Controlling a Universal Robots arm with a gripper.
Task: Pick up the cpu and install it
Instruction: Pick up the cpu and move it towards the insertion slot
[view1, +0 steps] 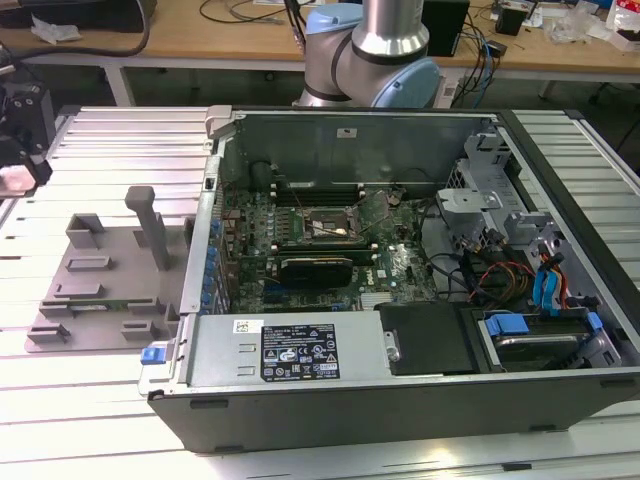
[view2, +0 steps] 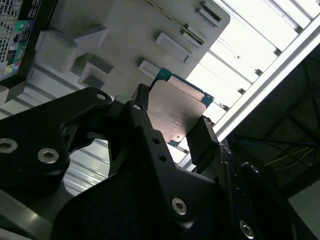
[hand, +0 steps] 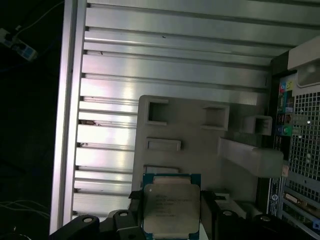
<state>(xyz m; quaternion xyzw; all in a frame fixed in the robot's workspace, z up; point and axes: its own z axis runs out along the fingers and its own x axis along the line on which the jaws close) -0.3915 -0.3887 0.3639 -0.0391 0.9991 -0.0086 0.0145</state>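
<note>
The cpu (view2: 176, 111) is a flat square chip with a silver-grey metal top and a thin green rim. My gripper (view2: 172, 124) is shut on it, one black finger (view2: 141, 106) on each side. In the first wrist view the cpu (hand: 170, 206) hangs above the edge of the grey plastic tray (hand: 190, 127). In the exterior view my gripper (view1: 20, 150) sits at the far left, above the slatted table and left of the tray (view1: 105, 270). The open socket (view1: 325, 226) lies on the motherboard inside the computer case.
The open computer case (view1: 400, 380) fills the middle and the exterior view's right, with its upright side wall (view1: 205, 240) between tray and motherboard. A graphics card (view1: 315, 268), cables (view1: 490, 275) and drive bays (view1: 540, 335) crowd the inside. The arm's base (view1: 375, 55) stands behind the case.
</note>
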